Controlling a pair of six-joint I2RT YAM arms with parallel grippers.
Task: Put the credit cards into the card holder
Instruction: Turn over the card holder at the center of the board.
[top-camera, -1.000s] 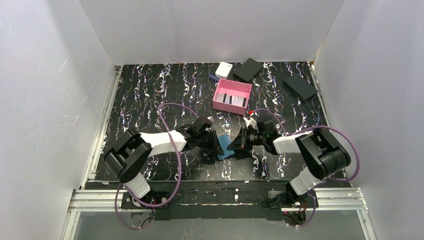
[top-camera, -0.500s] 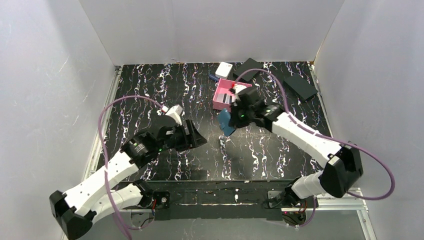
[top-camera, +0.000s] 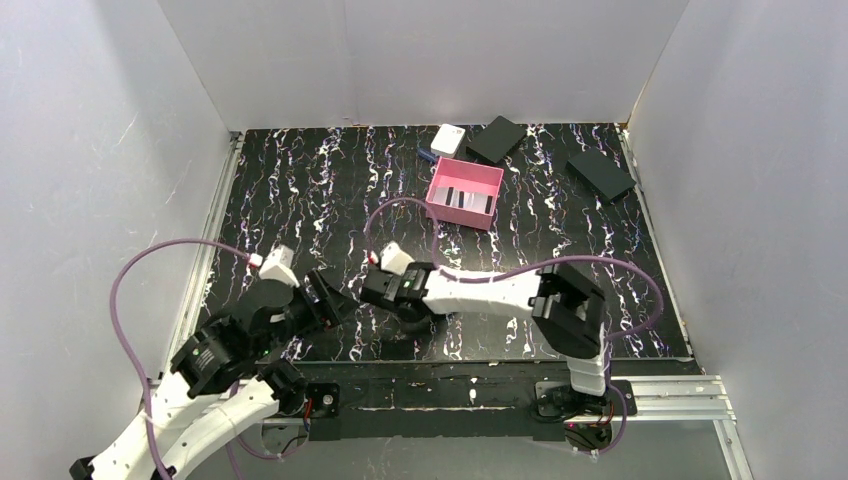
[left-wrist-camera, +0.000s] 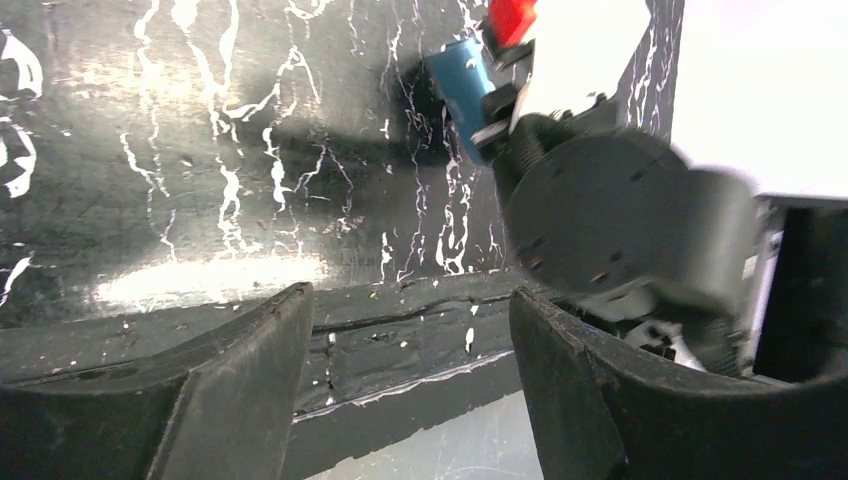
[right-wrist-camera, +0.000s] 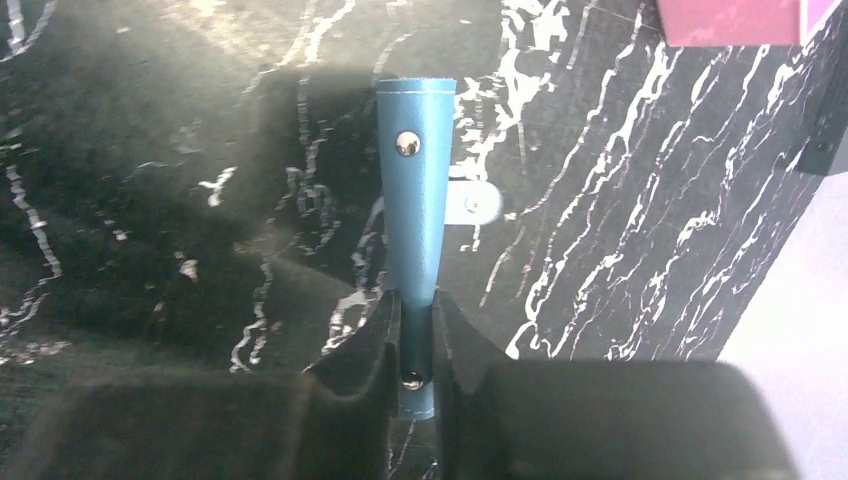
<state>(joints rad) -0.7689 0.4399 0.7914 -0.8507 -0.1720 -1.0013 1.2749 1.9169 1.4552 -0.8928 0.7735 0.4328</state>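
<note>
The card holder (right-wrist-camera: 415, 200) is a blue wallet with a snap tab, seen edge-on in the right wrist view. My right gripper (right-wrist-camera: 417, 300) is shut on its near end, one finger on each side. In the top view my right gripper (top-camera: 375, 290) reaches left across the front of the table and covers the wallet. From the left wrist view the wallet (left-wrist-camera: 465, 90) shows beside the right arm's wrist. My left gripper (left-wrist-camera: 410, 330) is open and holds nothing; from above the left gripper (top-camera: 335, 300) sits just left of the right one. Striped credit cards (top-camera: 458, 195) lie in the pink tray.
The pink tray (top-camera: 490, 178) stands at the back middle, with a small white box (top-camera: 448, 138) and a flat black box (top-camera: 497, 138) behind it. Another black box (top-camera: 601, 174) lies at the back right. The table's front edge (left-wrist-camera: 400, 330) runs under my left gripper.
The right arm carried the wallet up near the pink tray, then down to the front left of centre. The left arm let go, opened and drew back to the front left.
</note>
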